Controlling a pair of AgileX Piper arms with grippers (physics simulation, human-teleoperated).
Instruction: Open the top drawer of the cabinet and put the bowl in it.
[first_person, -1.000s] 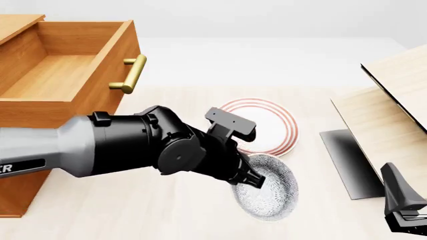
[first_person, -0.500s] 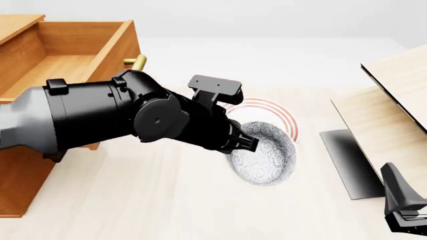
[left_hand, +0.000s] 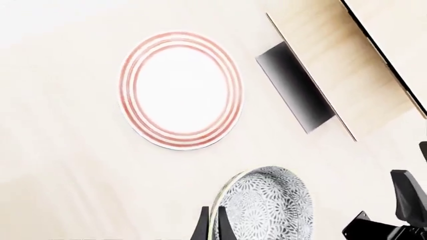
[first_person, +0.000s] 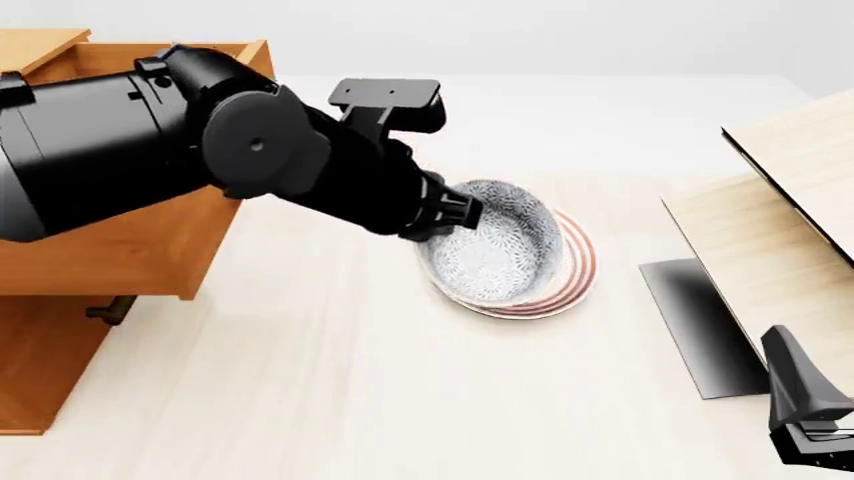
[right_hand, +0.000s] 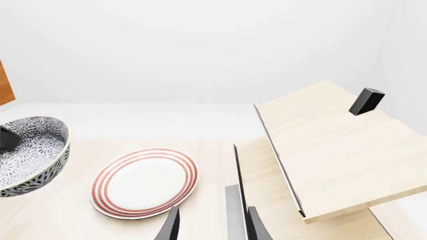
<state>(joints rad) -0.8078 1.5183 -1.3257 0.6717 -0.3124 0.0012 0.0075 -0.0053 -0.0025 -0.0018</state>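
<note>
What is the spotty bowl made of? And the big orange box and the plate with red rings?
The bowl looks like glazed ceramic: white, with a dense blue-grey pattern inside and out. The cabinet looks like wood, orange-brown with faint grain lines. The plate also seems ceramic: smooth white with thin red rings. These are simulator renders, so that is only how they look.

Flat white plate (left_hand: 181, 90) with red rings near rim, lying on pale wood-grain worktop (first_person: 334, 400). Pale light-wood structure (right_hand: 327, 155) at right side of worktop: slanted panels with thin dark edges, dark shadowed gap beneath. Small black block (right_hand: 366, 100) on its upper panel. Plain white background beyond.
</note>
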